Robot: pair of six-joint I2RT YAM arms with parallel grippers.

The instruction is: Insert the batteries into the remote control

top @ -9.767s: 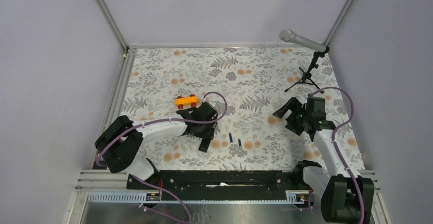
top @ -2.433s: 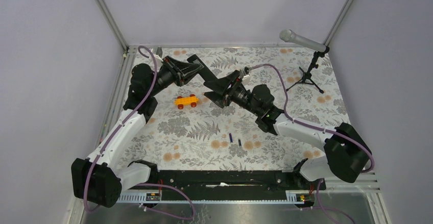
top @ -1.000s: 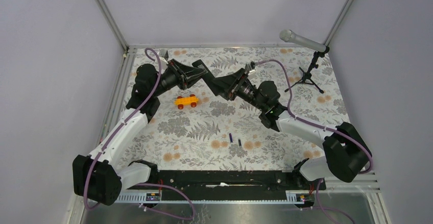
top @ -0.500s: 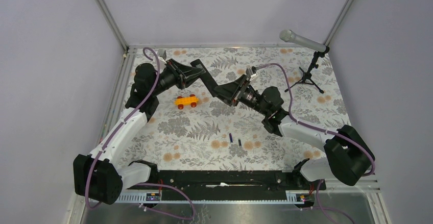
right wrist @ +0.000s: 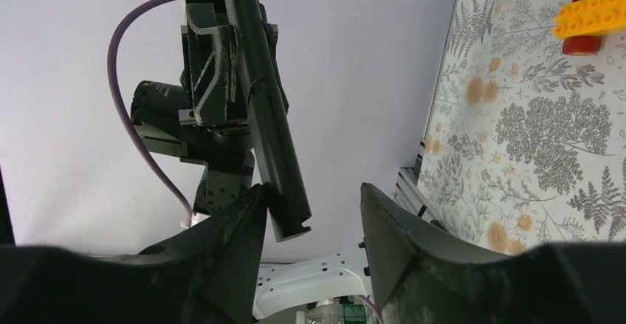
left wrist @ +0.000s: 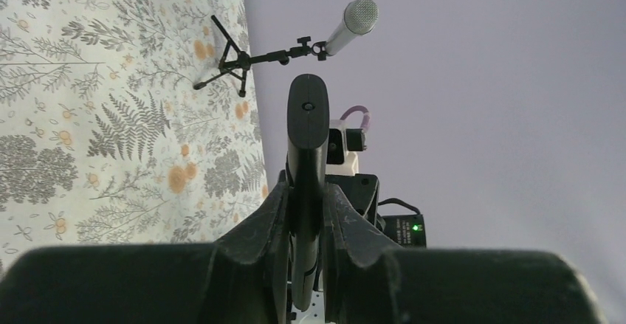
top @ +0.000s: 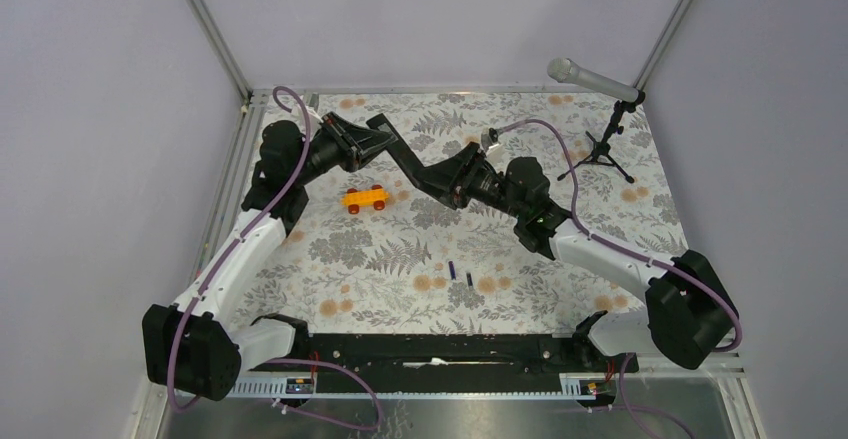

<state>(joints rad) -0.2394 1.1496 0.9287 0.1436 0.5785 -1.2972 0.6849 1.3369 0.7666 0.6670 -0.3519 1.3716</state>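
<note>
The remote control (top: 400, 156) is a slim black bar held in the air above the back of the table. My left gripper (top: 378, 139) is shut on one end of it; in the left wrist view the remote control (left wrist: 307, 128) sticks straight out between the fingers (left wrist: 269, 217). My right gripper (right wrist: 314, 206) is open around the other end, with the remote control (right wrist: 269, 132) lying against its left finger and a clear gap to the right one. The two batteries (top: 452, 270) (top: 469, 279) lie side by side on the floral cloth near the front middle.
An orange toy car (top: 365, 198) sits on the cloth below the raised remote. A microphone on a small tripod (top: 600, 144) stands at the back right. Grey walls and metal rails (top: 240, 174) border the table.
The left arm still holds the remote aloft. The right wrist has moved well up and across to the remote's free end. The batteries and the toy car have not moved.
</note>
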